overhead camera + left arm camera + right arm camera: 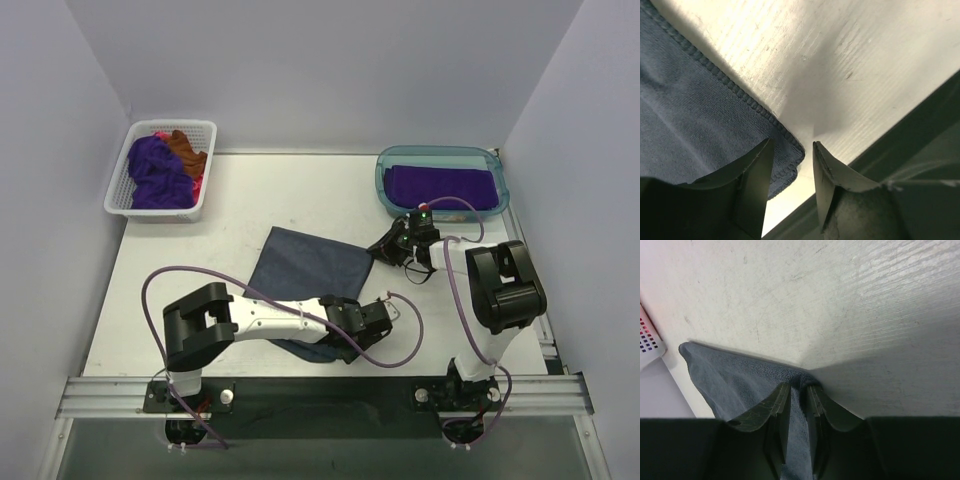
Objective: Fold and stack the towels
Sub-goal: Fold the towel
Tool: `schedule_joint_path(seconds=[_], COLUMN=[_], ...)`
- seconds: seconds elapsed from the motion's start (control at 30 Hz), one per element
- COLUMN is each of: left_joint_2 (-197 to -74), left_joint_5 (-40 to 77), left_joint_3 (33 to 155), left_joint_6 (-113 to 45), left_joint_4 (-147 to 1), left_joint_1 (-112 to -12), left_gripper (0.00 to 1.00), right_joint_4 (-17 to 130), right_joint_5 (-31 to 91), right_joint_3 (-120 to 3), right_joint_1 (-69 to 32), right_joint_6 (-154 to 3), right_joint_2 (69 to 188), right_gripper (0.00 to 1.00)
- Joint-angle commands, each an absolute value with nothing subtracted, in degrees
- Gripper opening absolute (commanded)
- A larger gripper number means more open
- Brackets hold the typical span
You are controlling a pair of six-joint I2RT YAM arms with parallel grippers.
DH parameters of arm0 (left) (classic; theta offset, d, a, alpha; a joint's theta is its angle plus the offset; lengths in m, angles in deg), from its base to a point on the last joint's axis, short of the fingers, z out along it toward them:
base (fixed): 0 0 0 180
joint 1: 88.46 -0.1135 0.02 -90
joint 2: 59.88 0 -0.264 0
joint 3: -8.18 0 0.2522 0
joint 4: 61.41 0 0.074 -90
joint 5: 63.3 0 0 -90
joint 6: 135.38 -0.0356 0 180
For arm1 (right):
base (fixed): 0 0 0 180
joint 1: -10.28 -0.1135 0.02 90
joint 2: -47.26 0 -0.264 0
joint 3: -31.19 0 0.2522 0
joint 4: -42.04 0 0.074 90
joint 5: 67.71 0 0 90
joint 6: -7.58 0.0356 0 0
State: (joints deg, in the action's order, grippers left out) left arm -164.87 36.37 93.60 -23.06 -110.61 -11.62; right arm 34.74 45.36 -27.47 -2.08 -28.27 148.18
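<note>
A slate blue-grey towel (310,265) lies spread on the table's middle. My right gripper (383,247) sits at its far right corner. In the right wrist view the gripper (800,386) has its jaws nearly together, with a bunched ridge of the towel (740,382) pinched between them. My left gripper (388,312) is low by the towel's near right corner. It (792,142) stands open, and the stitched corner of the towel (785,160) lies just beside its left finger, not gripped. A purple towel (440,185) lies folded in the teal tub (385,180).
A white lattice basket (125,185) at the back left holds a purple towel (155,175), a rust-brown one (185,150) and some pink cloth. The table's dark front edge (900,130) runs close by the left gripper. White walls close off the sides and back.
</note>
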Motion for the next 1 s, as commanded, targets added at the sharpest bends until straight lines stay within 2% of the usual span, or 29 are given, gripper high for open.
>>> schedule_joint_path(seconds=[0.0,0.17,0.3,0.33,0.43,0.53,0.6,0.63,0.67,0.77,0.87,0.97], left_joint_2=[-166.57,-168.16,-168.51,-168.42,-167.72,-165.97,-164.39,-163.86,-162.81,-160.79,-158.94,-157.71], left_joint_5=[35.40,36.71,37.95,38.12,38.74,38.91,39.09,39.18,39.35,39.62,39.88,40.23], left_joint_3=[95.94,95.77,96.12,96.29,96.82,97.43,97.70,97.79,98.05,97.97,97.70,97.88], left_joint_6=[-24.12,-23.50,-22.80,-22.71,-22.80,-22.53,-22.18,-22.01,-21.57,-20.52,-19.46,-18.76], left_joint_4=[-111.47,-113.05,-114.11,-114.45,-115.25,-116.04,-116.65,-117.53,-118.06,-119.29,-120.08,-120.61], left_joint_1=[-11.29,-11.29,-11.29,-11.29,-11.29,-11.47,-11.47,-11.47,-11.64,-11.82,-12.34,-12.96], left_gripper=[0.47,0.40,0.24,0.14,0.07,0.07,0.07,0.07,0.06,0.05,0.05,0.04], right_joint_4=[37.08,37.17,37.17,37.26,37.26,37.61,38.05,38.14,38.40,38.66,38.49,36.65], right_joint_5=[44.79,44.79,44.87,44.88,44.88,44.79,44.53,44.35,44.26,43.03,42.42,43.12], right_joint_3=[-28.71,-28.71,-28.36,-28.36,-28.36,-28.62,-28.62,-28.62,-28.54,-28.27,-27.31,-26.17], right_joint_1=[-1.93,-2.02,-2.02,-2.02,-1.93,-1.85,-1.93,-1.93,-1.93,-1.93,-1.93,-1.85], right_joint_6=[-29.42,-29.77,-29.94,-30.03,-30.21,-30.47,-30.47,-30.56,-30.47,-29.77,-28.81,-26.96], right_joint_2=[147.36,147.19,146.75,146.66,146.22,145.61,145.08,144.91,144.47,143.59,142.97,142.18], right_gripper=[0.21,0.21,0.22,0.22,0.23,0.25,0.31,0.34,0.42,0.52,0.58,0.60])
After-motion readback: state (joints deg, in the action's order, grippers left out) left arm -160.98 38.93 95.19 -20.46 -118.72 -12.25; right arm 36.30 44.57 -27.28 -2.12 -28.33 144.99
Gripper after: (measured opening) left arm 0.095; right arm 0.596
